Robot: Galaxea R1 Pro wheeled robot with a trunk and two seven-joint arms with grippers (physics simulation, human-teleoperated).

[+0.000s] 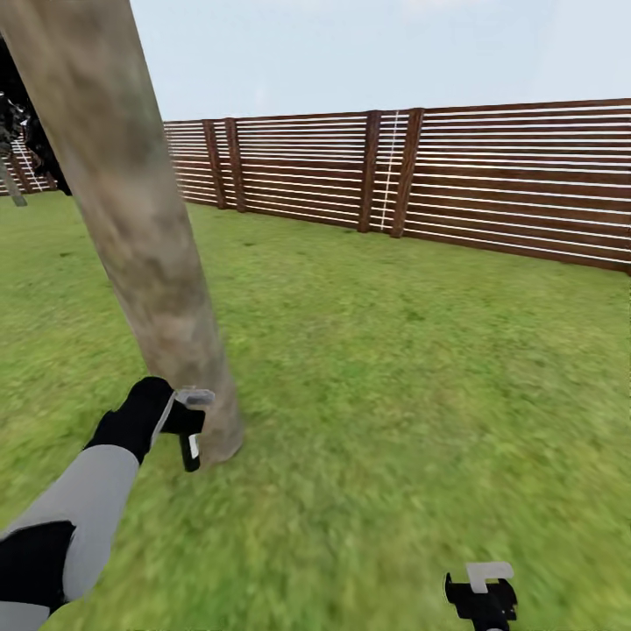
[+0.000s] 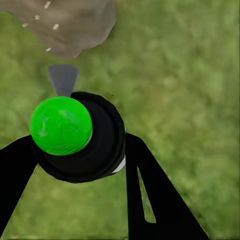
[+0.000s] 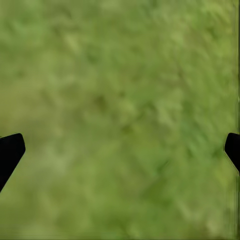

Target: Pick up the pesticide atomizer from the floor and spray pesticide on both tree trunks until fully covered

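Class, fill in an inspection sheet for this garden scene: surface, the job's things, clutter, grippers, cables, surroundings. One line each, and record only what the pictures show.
Surface: green lawn, uneven in shade.
Job's things: pesticide atomizer, black with a green top, held at the base of a leaning, pale mottled tree trunk; whether it touches the trunk cannot be told.
Clutter: nothing seen.
Grippers: left gripper shut on the atomizer, low beside the trunk; right gripper open over bare grass.
Cables: nothing seen.
Surroundings: brown slatted wooden fence along the far side, pale sky above; dark foliage behind the trunk.
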